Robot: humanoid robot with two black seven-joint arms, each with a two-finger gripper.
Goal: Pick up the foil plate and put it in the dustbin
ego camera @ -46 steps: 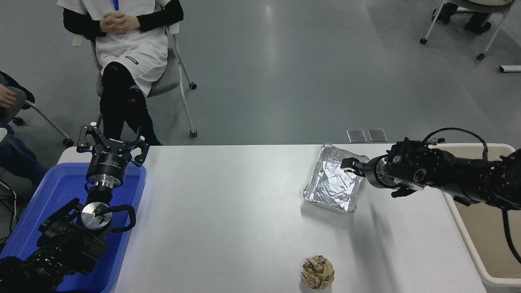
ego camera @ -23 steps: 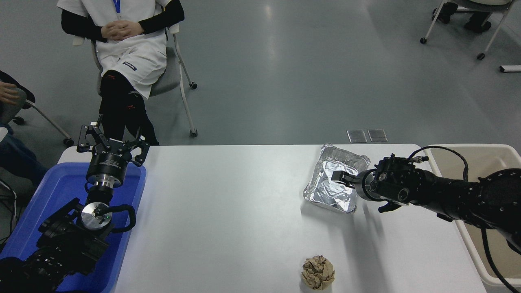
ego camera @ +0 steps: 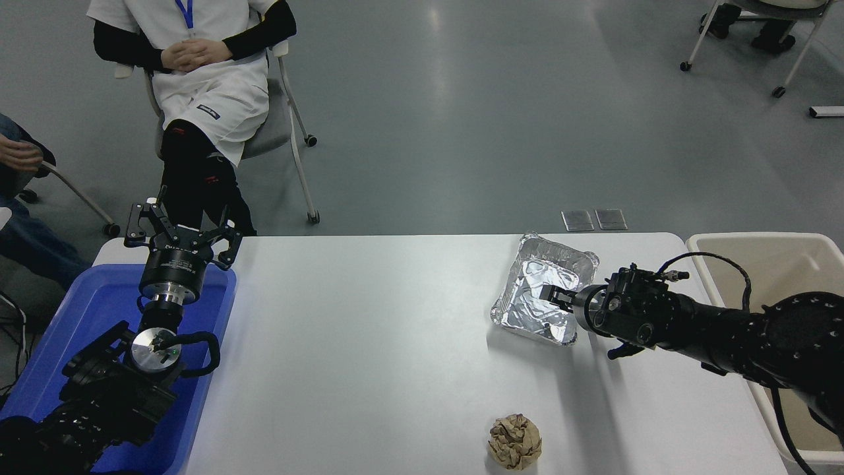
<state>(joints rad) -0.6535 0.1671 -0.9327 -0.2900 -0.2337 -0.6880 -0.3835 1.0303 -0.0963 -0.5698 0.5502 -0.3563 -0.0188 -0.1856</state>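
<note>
The foil plate (ego camera: 531,310), a crinkled silver tray, lies on the white table (ego camera: 369,343) at the back right. My right gripper (ego camera: 551,295) comes in from the right and sits low over the plate's right half, just inside its right wall. From this angle I cannot see how its jaws stand. The beige dustbin (ego camera: 758,239) stands off the table's right edge, and my right arm crosses the middle of its left wall. My left gripper (ego camera: 181,231) is parked open above the back of the blue tub at the lower left.
A brown crumpled paper ball (ego camera: 515,442) lies near the table's front edge. The blue tub (ego camera: 99,297) sits at the left end. A person (ego camera: 198,79) sits on a chair beyond the far left corner, and another person's hand (ego camera: 16,155) shows at the left edge.
My right arm has swung down and to the left, and the gripper has gone from above the plate's far right corner to low over its right half. The plate has stayed put.
</note>
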